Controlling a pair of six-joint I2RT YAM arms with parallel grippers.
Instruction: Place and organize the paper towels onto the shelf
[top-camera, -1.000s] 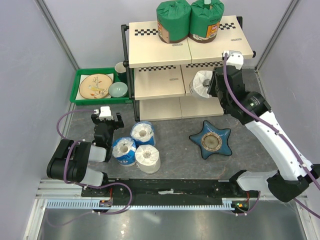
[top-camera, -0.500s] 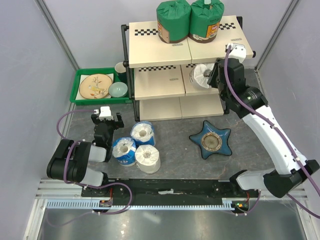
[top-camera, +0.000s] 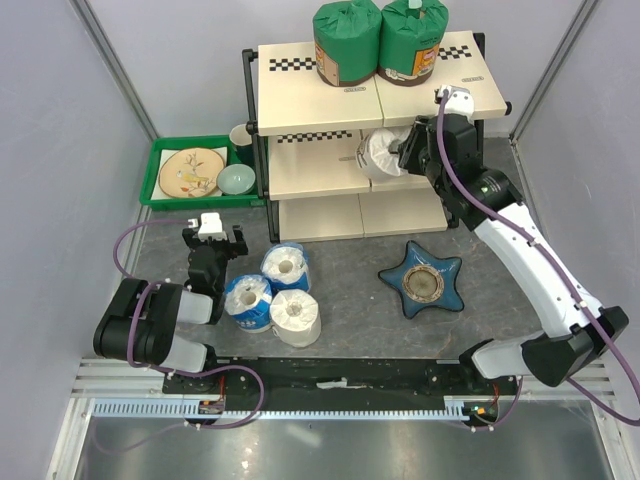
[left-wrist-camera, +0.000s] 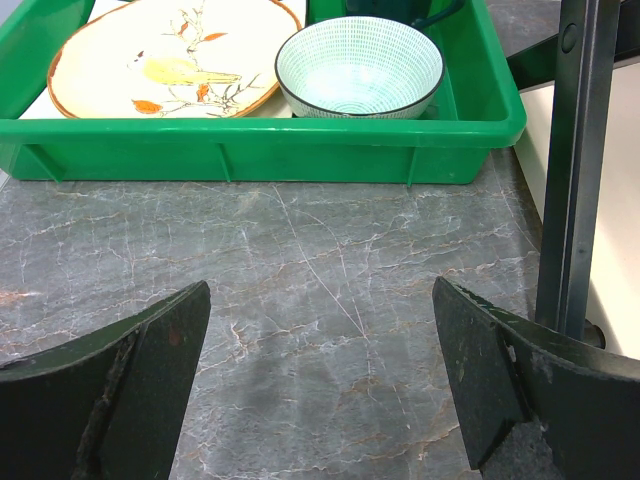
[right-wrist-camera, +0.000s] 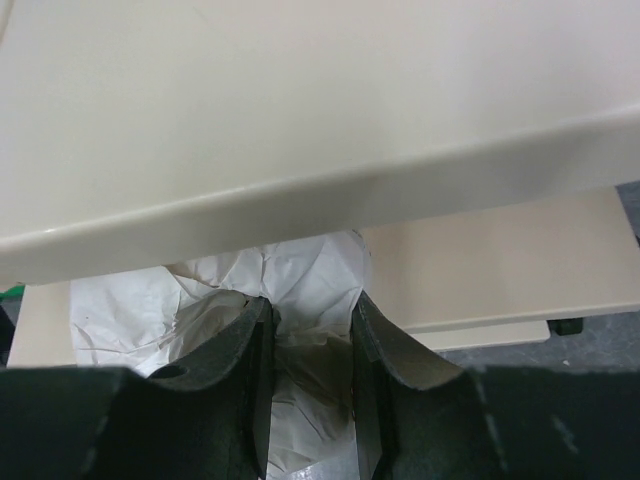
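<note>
White roll pinched in right pincer at middle shelf; left pincer wide

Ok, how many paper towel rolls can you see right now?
6. Two green-wrapped rolls on the shelf's top board; one white roll gripped by the right end effector at the middle board; two blue-and-white rolls and a second white roll on the table. None appear hidden.

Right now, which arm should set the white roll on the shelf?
Right. The right gripper pinches the white roll at the shelf, by its middle board; the left gripper is open and empty, near the three loose rolls.
</note>
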